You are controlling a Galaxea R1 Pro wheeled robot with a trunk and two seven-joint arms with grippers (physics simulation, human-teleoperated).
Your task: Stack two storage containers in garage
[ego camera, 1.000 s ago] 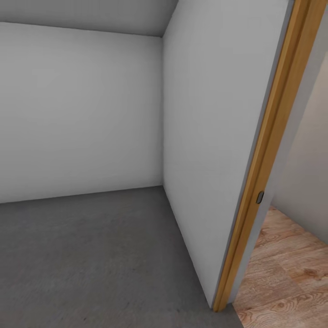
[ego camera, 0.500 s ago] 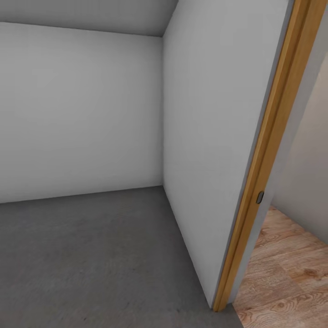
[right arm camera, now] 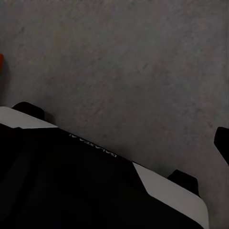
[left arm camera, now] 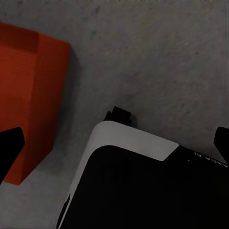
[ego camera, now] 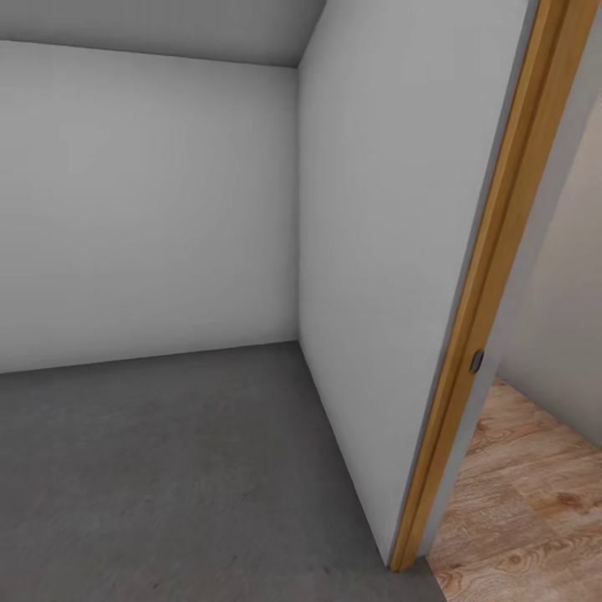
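Below the left gripper, its fingertips wide apart on nothing, one orange bin sits on the grey concrete floor, its interior unseen. Right gripper likewise hangs spread over bare concrete, a red sliver at the edge. Beyond, white walls meet a wood door frame. Judging by this, placing is under way; stacking needs the second bin squared above the first.

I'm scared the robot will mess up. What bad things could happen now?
The orange-red container sits on the grey concrete floor right beside the robot's base, so driving off might bump it. The head camera looks at the white wall and wooden door frame, not the container, so reaching for it may go badly.
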